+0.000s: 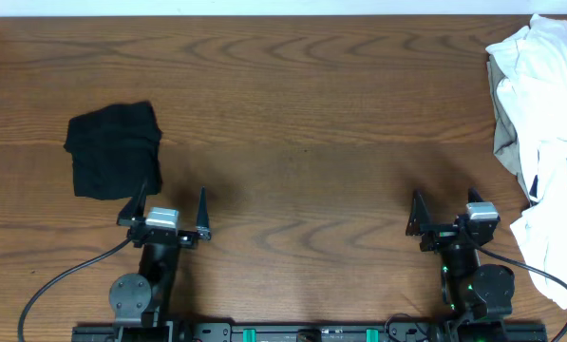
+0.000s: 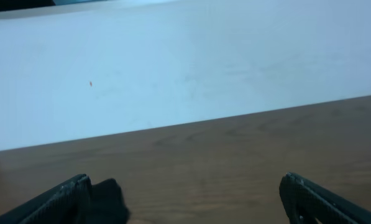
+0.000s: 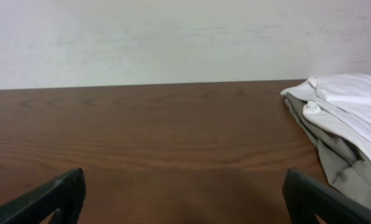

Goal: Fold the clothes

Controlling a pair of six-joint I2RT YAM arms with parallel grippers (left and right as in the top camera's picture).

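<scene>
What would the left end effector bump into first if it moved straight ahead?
Nothing close: it would pass well above the black T-shirt, whose corner lies just ahead of one finger of the left end effector, and above the bare table.

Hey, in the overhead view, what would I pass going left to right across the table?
Folded black T-shirt → left hand, open → right hand, open → pile of white garments at the right edge.

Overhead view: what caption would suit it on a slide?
Folded black T-shirt at left, white garments heaped at right, left gripper and right gripper open and empty.
</scene>
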